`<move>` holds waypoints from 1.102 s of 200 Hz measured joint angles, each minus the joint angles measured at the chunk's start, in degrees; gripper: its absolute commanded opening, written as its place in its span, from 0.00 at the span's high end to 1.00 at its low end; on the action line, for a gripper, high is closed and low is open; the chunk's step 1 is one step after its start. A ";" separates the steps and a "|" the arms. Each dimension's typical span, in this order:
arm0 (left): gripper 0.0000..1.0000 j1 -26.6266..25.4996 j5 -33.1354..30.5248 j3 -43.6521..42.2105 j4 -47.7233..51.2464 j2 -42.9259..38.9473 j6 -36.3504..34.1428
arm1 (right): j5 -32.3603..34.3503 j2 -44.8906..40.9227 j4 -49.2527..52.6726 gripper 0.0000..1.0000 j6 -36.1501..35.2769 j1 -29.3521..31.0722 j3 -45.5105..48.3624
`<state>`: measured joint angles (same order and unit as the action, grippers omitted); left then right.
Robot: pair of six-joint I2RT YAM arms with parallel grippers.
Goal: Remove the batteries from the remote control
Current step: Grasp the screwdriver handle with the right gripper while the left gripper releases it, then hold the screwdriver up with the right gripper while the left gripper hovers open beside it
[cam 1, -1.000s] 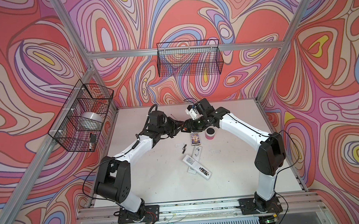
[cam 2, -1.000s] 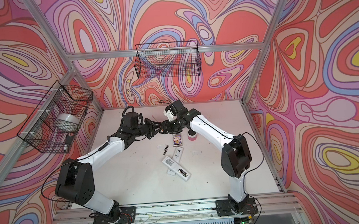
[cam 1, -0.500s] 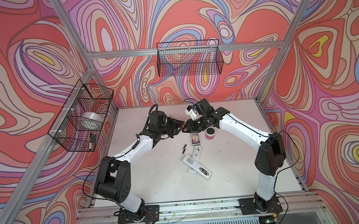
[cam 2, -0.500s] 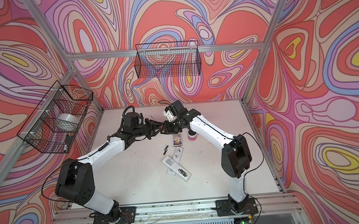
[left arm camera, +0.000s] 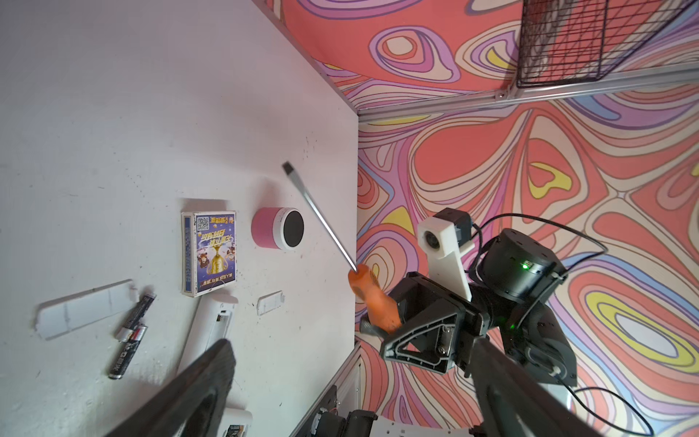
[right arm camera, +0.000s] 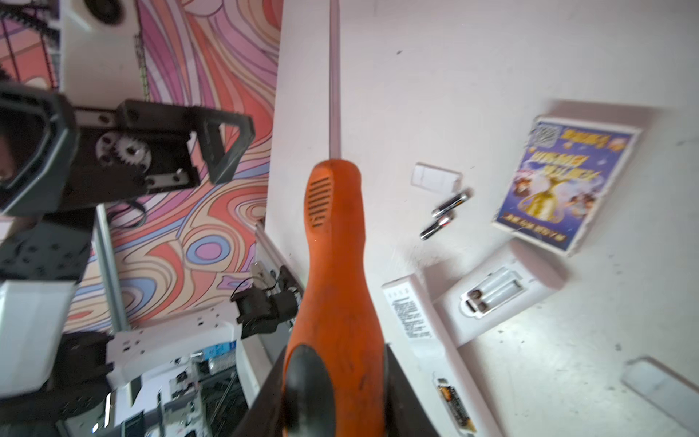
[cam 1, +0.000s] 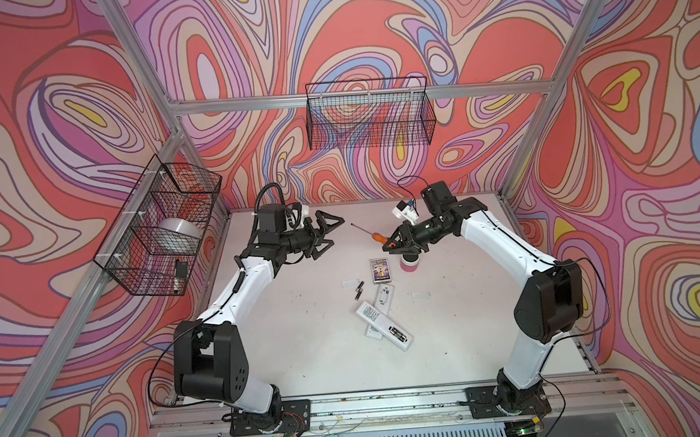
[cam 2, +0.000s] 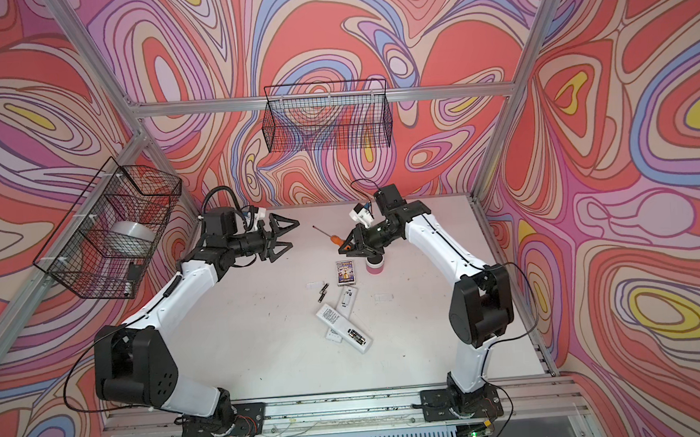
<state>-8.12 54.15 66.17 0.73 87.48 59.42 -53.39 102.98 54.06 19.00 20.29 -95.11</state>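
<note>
We count four cells. Two loose batteries [left arm camera: 132, 329] lie on the counter [cam 1: 305, 334] just beside a white cover strip [left arm camera: 83, 312] & near the card box [left arm camera: 210, 257]. Two seated batteries [cam 1: 397, 332] are in the bay of the loaded remote [cam 1: 381, 322], which lies across the end of the emptied remote [right arm camera: 529, 287], whose bay shows bare. The L end effector [cam 1: 336, 230] hangs in the air w/ fingers spread wide & nothing btw them. The R end effector [cam 1: 387, 245] is clamped on the orange handle of the screwdriver [right arm camera: 333, 265], blade pointing toward the L end effector, well above the counter. Handling, as we judge it: the cells are light, rigid, smooth & round, so they'll roll or squirt out of a sloppy pinch. Take the loose ones across the mid-body. The seated pair look about flush in the bay, probably sprung at one end, so we'd lever up an end w/ the blade tip first, then pinch. The remote is light too & may skid unless pinned. Hard to make out: in both top views the cells are tiny, so polarity & spring end can't be read. In the R wrist view the loaded bay is blurred & cut off at the frame edge. In the L wrist view that remote is mostly hidden behind our own finger. Whether the loose pair touch, we can't tell.
</note>
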 measured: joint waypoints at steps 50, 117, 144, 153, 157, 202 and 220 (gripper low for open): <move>0.01 -0.04 10.69 -2.29 -12.13 4.35 6.86 | -10.84 -4.22 -0.33 0.96 -0.07 1.01 2.51; 0.45 -0.09 14.12 -1.70 -28.13 7.04 17.84 | -14.73 -4.52 -0.83 0.96 0.13 1.03 3.72; 0.49 -0.09 15.28 -1.68 -38.91 10.54 26.01 | -15.52 -4.50 -0.90 0.96 0.15 1.03 3.74; 0.53 -0.09 15.34 -1.68 -40.65 11.19 27.58 | -15.74 -4.42 -0.90 0.96 0.15 1.03 3.74; 0.55 -0.09 15.45 -1.68 -41.33 11.41 28.11 | -15.82 -4.35 -0.90 0.96 0.15 1.03 3.74; 0.83 -0.09 15.67 -1.68 -46.01 11.96 31.87 | -17.14 -3.52 -1.53 0.96 -0.35 1.03 3.39; 0.84 -0.09 15.72 -1.75 -48.17 12.63 33.46 | -17.14 -3.43 -2.14 0.96 -0.31 1.05 3.15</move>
<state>-8.21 69.87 64.42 -47.44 100.12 92.88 -70.52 99.55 51.92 18.70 21.34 -91.96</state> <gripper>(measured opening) 0.176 0.316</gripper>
